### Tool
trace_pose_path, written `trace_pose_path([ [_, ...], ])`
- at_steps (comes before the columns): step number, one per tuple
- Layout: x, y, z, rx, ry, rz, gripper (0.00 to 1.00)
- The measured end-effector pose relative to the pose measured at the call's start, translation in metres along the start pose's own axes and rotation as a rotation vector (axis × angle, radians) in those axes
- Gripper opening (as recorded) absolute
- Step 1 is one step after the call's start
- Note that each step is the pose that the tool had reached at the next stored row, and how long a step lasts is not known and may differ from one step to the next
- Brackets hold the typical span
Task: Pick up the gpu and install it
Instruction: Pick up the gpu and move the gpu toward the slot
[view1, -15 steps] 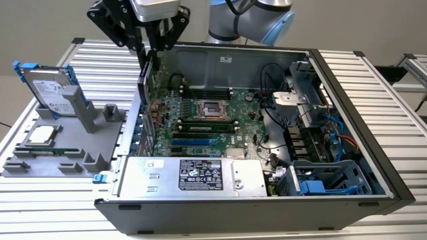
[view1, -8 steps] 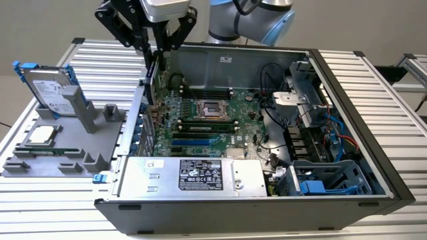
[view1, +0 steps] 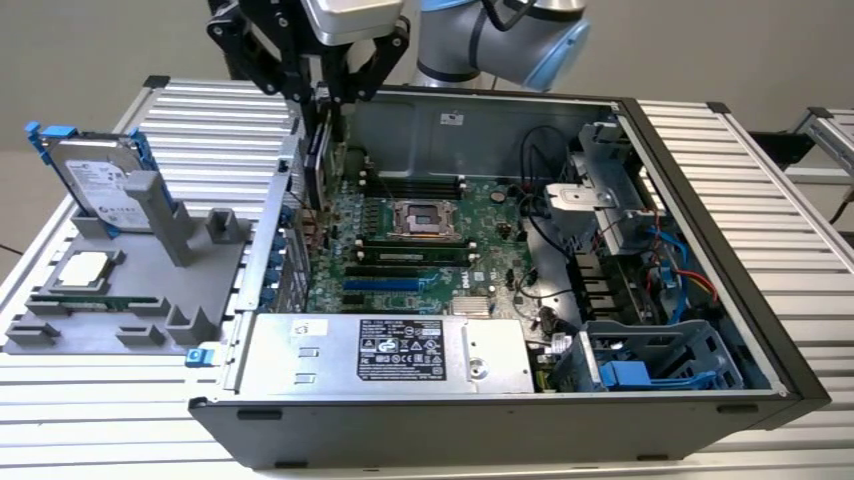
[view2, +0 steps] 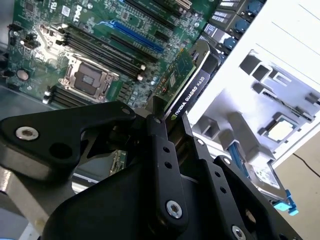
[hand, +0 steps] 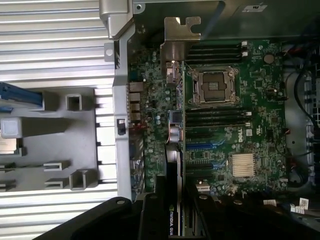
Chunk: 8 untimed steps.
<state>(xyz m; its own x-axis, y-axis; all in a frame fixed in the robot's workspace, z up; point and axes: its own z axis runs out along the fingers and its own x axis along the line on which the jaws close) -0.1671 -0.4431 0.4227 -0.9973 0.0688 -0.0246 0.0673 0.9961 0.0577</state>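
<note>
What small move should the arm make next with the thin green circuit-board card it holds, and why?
Probably turn the thin green gpu so its long edge lies along the blue motherboard slots. The black gripper is shut on the middle; the card hangs roughly level, silver bracket farthest away, not yet seated.

Bright, even light; soft shadows in the case (view1: 521, 125); dark, underlit gripper (view2: 172, 117).

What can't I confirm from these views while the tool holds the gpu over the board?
- Slot under the card: in the first wrist view the gpu is edge-on and covers it.
- Card-to-motherboard contact: in the exterior view the card's lower edge is too thin against the motherboard to judge.
- Card's back half: in the second wrist view the black body of the tool covers it.
</note>
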Motion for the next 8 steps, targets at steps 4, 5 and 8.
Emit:
trace_pose_path([
  [4,-0.0032,0.0002,0.0,0.0001,0.0,0.0,0.0],
  [5,-0.0034,0.0002,0.0001,0.0,0.0,0.0,0.0],
  [8,-0.0035,0.0003,0.0001,0.0,0.0,0.0,0.0],
])
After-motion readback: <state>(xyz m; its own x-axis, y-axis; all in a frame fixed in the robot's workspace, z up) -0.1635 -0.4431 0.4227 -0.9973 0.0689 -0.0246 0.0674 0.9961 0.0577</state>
